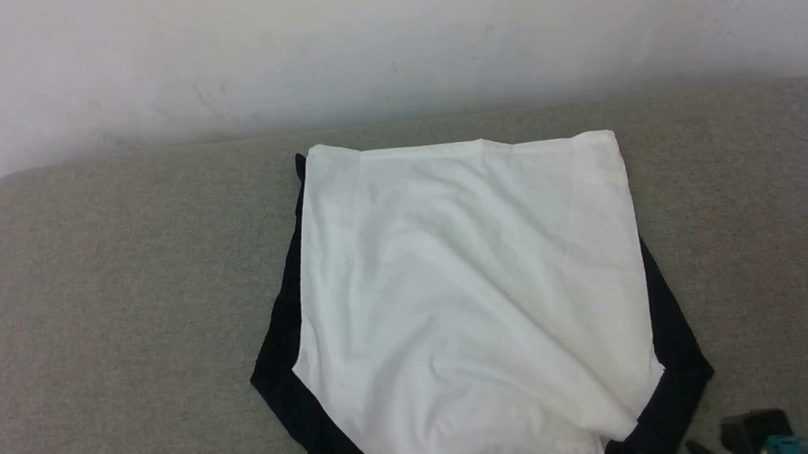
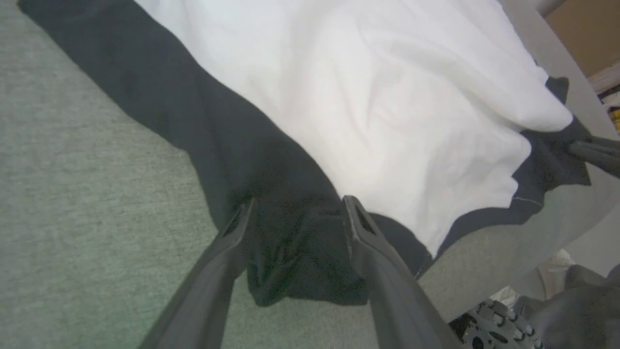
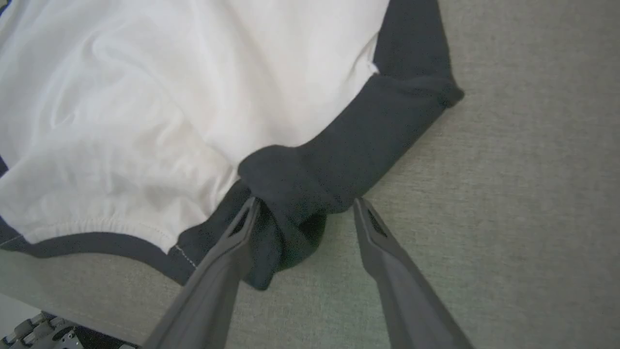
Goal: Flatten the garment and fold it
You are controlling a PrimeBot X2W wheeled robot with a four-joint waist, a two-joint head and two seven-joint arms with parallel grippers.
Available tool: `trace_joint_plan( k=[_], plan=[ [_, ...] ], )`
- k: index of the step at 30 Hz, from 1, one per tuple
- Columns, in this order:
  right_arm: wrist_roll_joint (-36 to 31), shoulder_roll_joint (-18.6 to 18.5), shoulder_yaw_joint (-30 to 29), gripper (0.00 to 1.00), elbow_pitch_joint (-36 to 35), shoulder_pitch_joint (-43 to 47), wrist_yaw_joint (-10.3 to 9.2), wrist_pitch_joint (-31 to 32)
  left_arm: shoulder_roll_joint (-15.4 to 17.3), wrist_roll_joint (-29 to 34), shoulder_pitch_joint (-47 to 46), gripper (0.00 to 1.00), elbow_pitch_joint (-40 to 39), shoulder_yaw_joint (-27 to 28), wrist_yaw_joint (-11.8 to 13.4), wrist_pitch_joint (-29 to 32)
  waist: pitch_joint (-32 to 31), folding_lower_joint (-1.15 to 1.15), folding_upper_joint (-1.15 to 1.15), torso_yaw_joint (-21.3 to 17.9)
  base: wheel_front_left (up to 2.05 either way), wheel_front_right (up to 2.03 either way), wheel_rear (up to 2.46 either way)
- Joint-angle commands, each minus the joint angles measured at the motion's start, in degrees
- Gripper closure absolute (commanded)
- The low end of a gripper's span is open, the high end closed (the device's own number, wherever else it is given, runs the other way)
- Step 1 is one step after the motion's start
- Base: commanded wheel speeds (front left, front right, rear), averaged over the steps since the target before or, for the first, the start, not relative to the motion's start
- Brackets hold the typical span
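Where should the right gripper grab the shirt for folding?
Probably the bunched black sleeve at the garment's near right corner, coming in from the near edge. That lump stands up off the grey surface, between the right gripper's open fingers.

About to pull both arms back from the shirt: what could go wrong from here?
Black sleeve cloth sits bunched between the open fingers of the left gripper and the right gripper; retreating might snag and drag the shirt.
Its near end lies close to the grey padded surface's front edge, so a drag could slide it off.
Its white body is wrinkled; folding now may set creases.
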Motion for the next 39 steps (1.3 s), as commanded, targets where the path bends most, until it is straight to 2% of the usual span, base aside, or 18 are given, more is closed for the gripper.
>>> trace_joint_plan(
  k=[1, 5, 8, 11, 15, 21, 24, 31, 36, 39],
  plan=[
    [0.9, 0.2, -1.0, 0.00, -1.4, 0.2, -0.04, 0.4, -0.1, -1.0, 0.9, 0.00, -1.4, 1.2, 0.9, -0.9, -0.3, 0.00, 0.00, 0.1, 0.00, 0.00, 0.00],
    [1.6, 0.3, -5.2, 0.00, -8.0, 1.0, -0.04, 0.4, 0.0, -3.2, 3.2, 0.00, -8.3, 6.5, 3.9, -5.1, -0.6, 0.00, 0.00, 0.2, 0.00, 0.00, 0.00],
    [0.5, 0.4, -8.6, 0.00, -13.0, 0.7, -0.04, -1.2, 0.7, -1.5, 3.6, 0.00, -13.3, 10.4, 6.9, -9.7, -0.6, 0.00, 0.00, 0.4, 0.00, 0.00, 0.00],
    [-1.2, 0.5, -10.9, 0.00, -17.0, -0.5, -0.04, -4.7, 1.9, 2.9, 3.1, 0.00, -16.5, 12.9, 9.9, -14.4, -0.4, 0.00, 0.00, 0.5, 0.00, 0.00, 0.00],
    [-2.1, 0.5, -11.7, 0.00, -19.8, -1.6, -0.04, -9.6, 1.7, 8.5, 2.6, 0.00, -18.8, 14.7, 13.2, -19.0, -0.2, 0.00, 0.00, 0.5, 0.00, 0.00, 0.00],
    [-4.5, 0.5, -11.6, 0.00, -20.0, -1.9, -0.04, -17.9, 0.8, 16.5, 3.8, 0.00, -20.0, 14.9, 15.3, -20.8, -0.1, 0.00, 0.00, 0.7, 0.00, 0.00, 0.00],
    [-4.4, 0.5, -11.3, 0.00, -18.5, -0.8, -0.04, -21.2, -0.9, 18.2, 5.5, 0.00, -19.6, 15.3, 15.6, -20.9, -0.2, 0.00, 0.00, 1.0, 0.00, 0.00, 0.00],
    [-3.4, 0.5, -11.2, 0.00, -15.3, 0.9, -0.04, -24.8, -3.1, 20.5, 7.9, 0.00, -18.4, 15.9, 13.5, -20.9, -0.3, 0.00, 0.00, 1.5, 0.00, 0.00, 0.00],
    [-3.8, 0.5, -11.5, 0.00, -15.3, 0.0, -0.04, -24.9, -2.9, 20.8, 7.3, 0.00, -18.1, 17.2, 11.6, -20.9, 0.0, 0.00, 0.00, 1.6, 0.00, 0.00, 0.00],
    [-3.8, 0.5, -11.6, 0.00, -15.8, -0.5, -0.04, -24.6, -1.5, 19.8, 5.0, 0.00, -17.4, 17.5, 9.3, -20.0, 0.8, 0.00, 0.00, 1.6, 0.00, 0.00, 0.00]
  ],
)
